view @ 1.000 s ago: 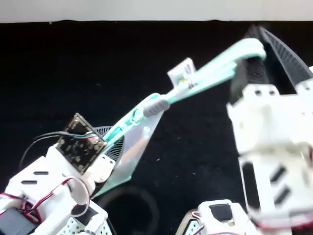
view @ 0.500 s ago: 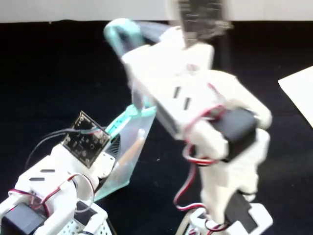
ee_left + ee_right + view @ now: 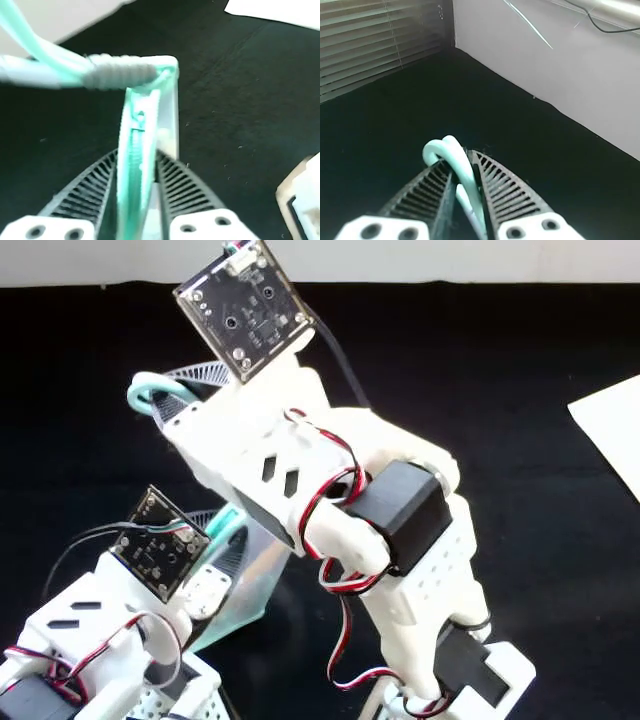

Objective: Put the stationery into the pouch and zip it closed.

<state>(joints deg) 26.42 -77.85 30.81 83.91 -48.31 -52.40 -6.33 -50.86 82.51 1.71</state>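
Bright, even light falls on the black table (image 3: 520, 360), which stays matte and uniformly dark; the pouch (image 3: 137, 145) held above the table bleaches almost white along its lit edges; the wall (image 3: 545, 65) behind the table is washed pale and flat

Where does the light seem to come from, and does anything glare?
Right wrist view: the blinds and wall are brightly lit, the table dark. High view: a pale sheen on the pouch, on its clear side. Left wrist view: the strap glares near white.

The pouch (image 3: 258, 580) is glossy clear plastic, the table (image 3: 520, 360) matt cloth.
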